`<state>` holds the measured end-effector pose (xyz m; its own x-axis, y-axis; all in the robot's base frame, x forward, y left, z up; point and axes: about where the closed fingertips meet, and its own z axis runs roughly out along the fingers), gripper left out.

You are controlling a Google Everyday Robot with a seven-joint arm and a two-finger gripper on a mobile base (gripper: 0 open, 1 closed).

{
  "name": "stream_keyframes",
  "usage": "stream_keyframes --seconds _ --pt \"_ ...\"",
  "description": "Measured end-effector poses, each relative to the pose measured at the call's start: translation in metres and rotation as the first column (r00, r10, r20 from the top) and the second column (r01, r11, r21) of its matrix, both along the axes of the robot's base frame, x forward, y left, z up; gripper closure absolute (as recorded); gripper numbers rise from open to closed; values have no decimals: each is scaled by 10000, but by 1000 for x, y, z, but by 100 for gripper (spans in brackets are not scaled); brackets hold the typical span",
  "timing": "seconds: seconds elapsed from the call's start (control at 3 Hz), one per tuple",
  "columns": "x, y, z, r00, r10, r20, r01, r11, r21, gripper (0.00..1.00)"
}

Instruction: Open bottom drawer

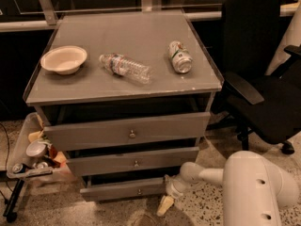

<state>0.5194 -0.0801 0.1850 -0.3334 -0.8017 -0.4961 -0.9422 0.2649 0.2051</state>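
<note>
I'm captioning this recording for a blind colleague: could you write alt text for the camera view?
The robot's gripper hangs low beside the right end of the bottom drawer, slimmest of three grey drawer fronts. On the cabinet top are a bowl, a plastic bottle and a can; a black office chair stands alongside.

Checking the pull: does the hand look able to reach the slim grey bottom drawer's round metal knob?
Likely yes: the hand is low by the right end of the grey bottom drawer, nothing between it and the metal knob.
</note>
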Motion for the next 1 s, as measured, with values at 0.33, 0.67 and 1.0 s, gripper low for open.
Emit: stream_keyframes --seconds 0.33,0.67,1.0 --pt "0 0 4 10000 0 -1 0 10000 -1 0" --pt "-20 -3 -2 9995 52 -310 -54 10000 -63 0" --pt "-20 -3 4 9995 52 -311 -54 10000 -63 0"
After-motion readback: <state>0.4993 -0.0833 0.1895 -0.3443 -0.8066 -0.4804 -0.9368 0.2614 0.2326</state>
